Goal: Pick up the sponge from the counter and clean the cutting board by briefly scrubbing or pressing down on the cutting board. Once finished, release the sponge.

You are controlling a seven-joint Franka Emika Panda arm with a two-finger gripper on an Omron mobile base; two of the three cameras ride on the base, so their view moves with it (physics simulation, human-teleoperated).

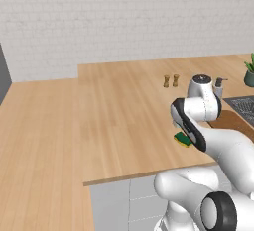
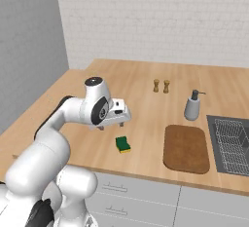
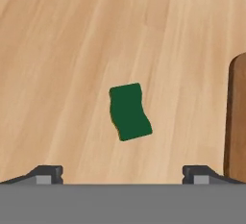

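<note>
The small flat green-topped, yellow-bottomed sponge lies near the front edge of the light tan wood-plank surface, just below the two-finger claw, which hangs released and empty above it. The sponge looks light and soft; pinching its long sides seems best. Beside it lies the dark reddish-brown wooden cutting board, with bare room between them. Farther back stand a grey soap dispenser and two small shakers.

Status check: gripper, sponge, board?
Gripper open, above the counter. Green-and-yellow rectangular sponge lies flat below it, ungrasped. Dark reddish-brown wooden cutting board bare beside it. Nothing blocking.
</note>
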